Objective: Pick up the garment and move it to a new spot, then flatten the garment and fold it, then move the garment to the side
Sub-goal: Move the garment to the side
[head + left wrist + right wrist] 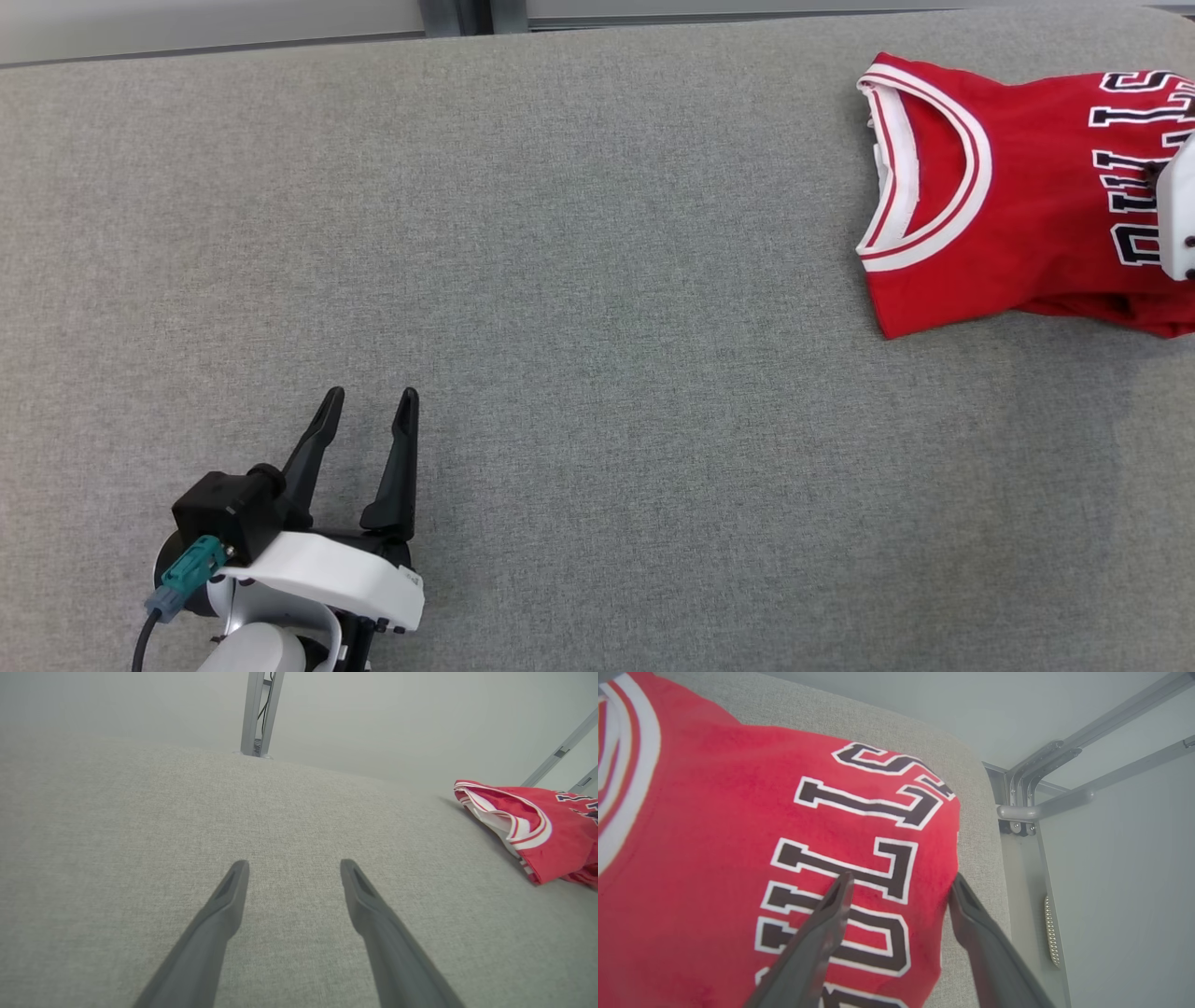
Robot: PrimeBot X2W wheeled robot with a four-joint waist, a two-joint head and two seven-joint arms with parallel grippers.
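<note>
Pinch the light, limp jersey [1027, 233] by its layered edge at the tabletop's [560, 280] far right corner, using right end effector [901, 878] or left end effector [370, 397], both spread wide and empty.

Left hand [372, 397] and right hand [902, 879] both spread wide

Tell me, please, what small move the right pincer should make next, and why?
Probably lift the right pincer up and clear: its jaws stand open over the folded red jersey, which lies by the table edge, so nothing seems left to grip.
</note>
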